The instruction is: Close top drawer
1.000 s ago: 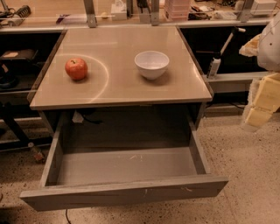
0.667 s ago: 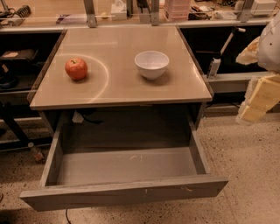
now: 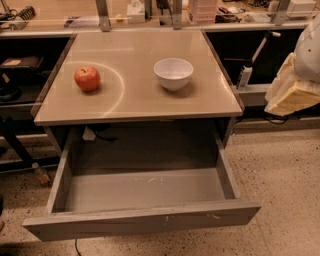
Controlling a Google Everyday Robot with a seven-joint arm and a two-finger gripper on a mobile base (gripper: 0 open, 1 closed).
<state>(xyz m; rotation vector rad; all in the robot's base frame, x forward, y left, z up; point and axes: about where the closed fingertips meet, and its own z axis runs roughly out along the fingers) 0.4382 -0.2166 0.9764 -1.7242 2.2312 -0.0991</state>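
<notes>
The top drawer (image 3: 145, 221) is a wide grey box drawer, pulled far out from under the tan tabletop. Its inside (image 3: 145, 189) holds nothing. Its flat front panel has no handle and shows small pale chip marks (image 3: 213, 216) right of its middle. My gripper (image 3: 292, 95), a cream-coloured block under a pale arm (image 3: 310, 45), hangs at the right edge of the view. It is above the floor, to the right of the table and well apart from the drawer.
A red apple (image 3: 87, 78) and a white bowl (image 3: 173, 73) sit on the tabletop (image 3: 135, 100). Dark shelving with cables stands left and right. A long bench with clutter (image 3: 200, 10) runs behind. Speckled floor (image 3: 285, 175) lies to the right.
My gripper has partly closed at the right edge. The drawer, the apple and the bowl have not moved.
</notes>
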